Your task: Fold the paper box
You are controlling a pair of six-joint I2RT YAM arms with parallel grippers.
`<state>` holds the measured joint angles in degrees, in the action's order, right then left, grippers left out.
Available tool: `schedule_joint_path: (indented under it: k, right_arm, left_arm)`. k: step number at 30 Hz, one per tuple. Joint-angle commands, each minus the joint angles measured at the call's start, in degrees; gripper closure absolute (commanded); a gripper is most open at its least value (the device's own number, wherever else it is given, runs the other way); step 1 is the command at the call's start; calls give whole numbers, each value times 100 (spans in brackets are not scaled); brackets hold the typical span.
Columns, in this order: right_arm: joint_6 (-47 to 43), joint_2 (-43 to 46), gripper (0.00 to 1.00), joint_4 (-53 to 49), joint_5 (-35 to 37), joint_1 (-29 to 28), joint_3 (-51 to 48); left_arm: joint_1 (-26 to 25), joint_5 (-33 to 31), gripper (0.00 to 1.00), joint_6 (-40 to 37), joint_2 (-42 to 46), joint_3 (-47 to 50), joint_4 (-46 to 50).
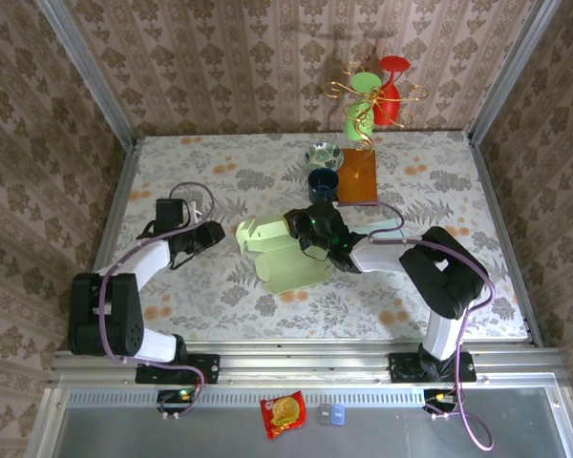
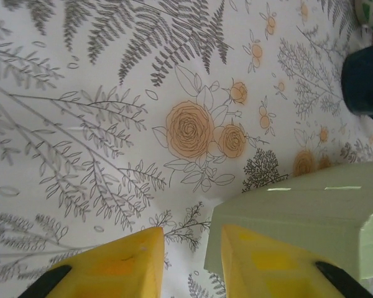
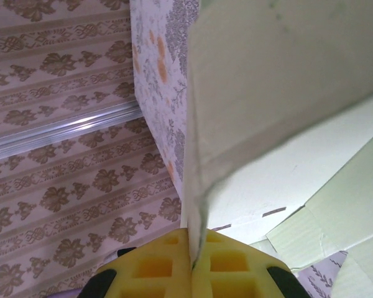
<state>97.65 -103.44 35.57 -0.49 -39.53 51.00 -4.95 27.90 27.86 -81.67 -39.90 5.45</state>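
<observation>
Paper box (image 1: 285,260) only part-folded: panels lie loose on the counter (image 1: 220,176). Right hand (image 3: 191,248) pinches one upright flap. Left hand (image 2: 191,242) is narrowly parted and empty, just beside the box's left edge.

The paper box (image 1: 285,256) lies mid-table, with the left gripper (image 1: 215,234) just to its left. Behind the box stands a cup (image 1: 323,181), a bowl (image 1: 322,154) behind that, and a board (image 1: 357,177) at their right.

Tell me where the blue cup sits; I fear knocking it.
Top view: the cup stands just right of centre, behind the paper box, beside the wooden board.
</observation>
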Motion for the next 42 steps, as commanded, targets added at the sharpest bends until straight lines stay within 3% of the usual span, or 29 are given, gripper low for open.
schedule_joint_path:
  k: [1,19,35,42]
  right_arm:
    - [-119,-213,100,266,-51,-6,-152]
    - [-91,-296,100,161,-208,-11,-11]
    - [-90,-318,100,196,-232,-51,-92]
    - [-117,-346,100,293,-207,-84,-142]
  left_arm:
    - [-102,356,69,-594,-55,169,-579]
    - [-1117,62,61,-1736,-207,309,-796]
    - [-1686,-531,55,-1775,-264,213,-789]
    - [-1874,-674,59,-1747,-314,231,-892]
